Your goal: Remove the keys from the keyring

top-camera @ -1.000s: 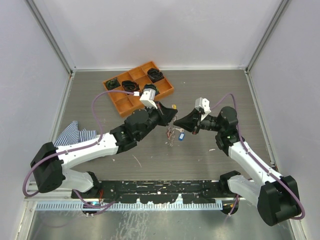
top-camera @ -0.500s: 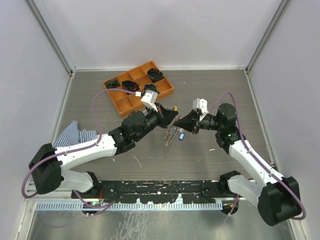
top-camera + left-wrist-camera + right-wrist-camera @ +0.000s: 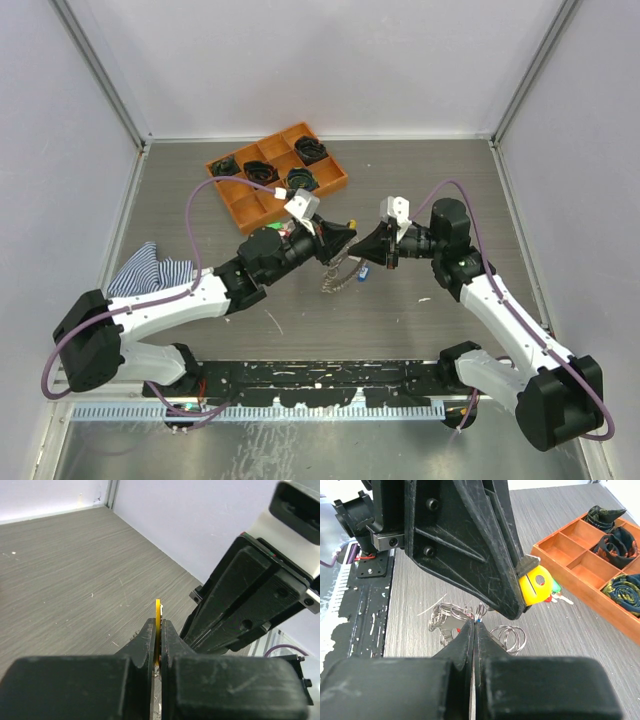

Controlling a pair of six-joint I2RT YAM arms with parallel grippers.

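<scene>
My left gripper (image 3: pixel 347 238) is shut on a key's yellow tag (image 3: pixel 158 614), which also shows as a round yellow tag (image 3: pixel 536 584) in the right wrist view. My right gripper (image 3: pixel 368 252) is shut on a small ring with a blue-tagged key (image 3: pixel 479 619) at its tips. The two grippers meet tip to tip above the table. The keyring (image 3: pixel 336 277), a tangle of silvery wire rings (image 3: pixel 449 616), hangs below them, and more loops (image 3: pixel 512 637) lie beside it. Keys with red and green tags (image 3: pixel 554 597) lie on the table behind.
An orange compartment tray (image 3: pixel 333 180) with black coiled bundles stands at the back left, and it also shows in the right wrist view (image 3: pixel 570 545). A striped cloth (image 3: pixel 150 268) lies at the left. A thin wire scrap (image 3: pixel 272 321) lies near the front.
Both grippers have moved only a little. The ring tangle has shifted left and toward the front beneath them.
</scene>
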